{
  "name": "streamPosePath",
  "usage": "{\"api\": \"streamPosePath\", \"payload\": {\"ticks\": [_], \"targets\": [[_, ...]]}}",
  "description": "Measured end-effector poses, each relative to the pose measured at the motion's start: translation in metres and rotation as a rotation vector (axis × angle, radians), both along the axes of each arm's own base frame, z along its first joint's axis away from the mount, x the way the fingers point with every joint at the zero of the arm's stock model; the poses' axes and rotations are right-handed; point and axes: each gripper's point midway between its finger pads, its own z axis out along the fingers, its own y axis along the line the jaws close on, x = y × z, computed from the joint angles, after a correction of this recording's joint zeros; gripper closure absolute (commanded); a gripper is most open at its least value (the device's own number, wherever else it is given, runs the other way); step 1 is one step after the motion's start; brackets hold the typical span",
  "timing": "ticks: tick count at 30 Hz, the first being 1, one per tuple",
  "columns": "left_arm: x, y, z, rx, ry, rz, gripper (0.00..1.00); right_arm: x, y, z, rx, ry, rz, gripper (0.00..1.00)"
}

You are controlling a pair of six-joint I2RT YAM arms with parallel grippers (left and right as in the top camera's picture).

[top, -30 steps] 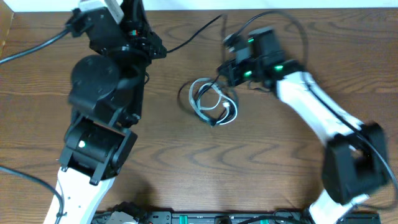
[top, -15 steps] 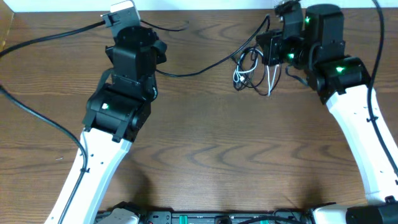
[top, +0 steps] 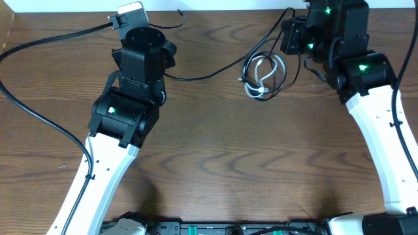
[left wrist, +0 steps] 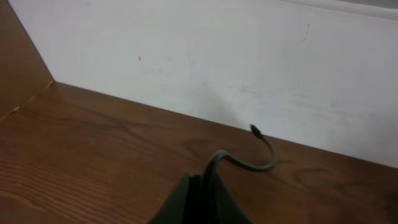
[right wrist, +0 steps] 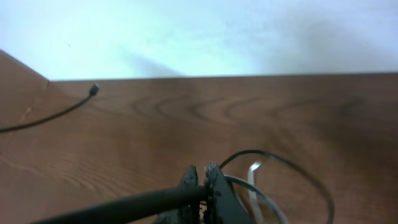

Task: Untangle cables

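A black cable [top: 209, 70] stretches across the far part of the table between my two grippers. My left gripper [left wrist: 202, 186] is shut on it close to one end; the short free piece [left wrist: 242, 163] curls ahead to a small plug [left wrist: 255, 129] by the wall. In the overhead view its fingers are hidden under the wrist. My right gripper [top: 292, 36] [right wrist: 202, 177] is shut on the black cable too. Just below it this cable makes a coil of several turns. The white cable [top: 261, 75] [right wrist: 254, 183] lies folded inside that coil.
A white wall [left wrist: 217, 56] rises right behind the table's far edge, close to both grippers. Thicker black robot cables [top: 39, 42] run along the left side. A wooden side panel [left wrist: 18, 50] stands at the far left corner.
My right arm has moved right and toward the far edge, drawing the black cable out. The tight bundle travelled right with my right gripper and is still a coil of black and white cable.
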Motion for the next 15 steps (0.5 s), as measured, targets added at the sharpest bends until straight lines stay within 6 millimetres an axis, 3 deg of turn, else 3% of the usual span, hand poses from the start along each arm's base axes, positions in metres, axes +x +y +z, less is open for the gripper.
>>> {"api": "streamPosePath", "payload": {"ticks": [3,5,8,13,15], "targets": [[-0.001,0.0,-0.003,0.005,0.012,0.0,0.92,-0.002,-0.004,0.011,-0.008,-0.002,-0.02,0.99],[-0.002,0.001,-0.006,0.01,0.026,0.0,0.92,-0.008,-0.008,-0.001,-0.031,0.051,-0.035,0.99],[-0.004,0.001,-0.009,0.015,0.043,-0.003,0.92,-0.012,-0.012,-0.039,-0.076,0.183,-0.047,0.99],[-0.007,-0.004,-0.018,0.013,0.082,-0.035,0.92,-0.01,-0.005,-0.12,-0.144,0.418,-0.032,0.98],[-0.009,-0.005,-0.023,0.016,0.106,-0.047,0.92,-0.009,-0.001,-0.136,-0.148,0.459,-0.019,0.99]]}}
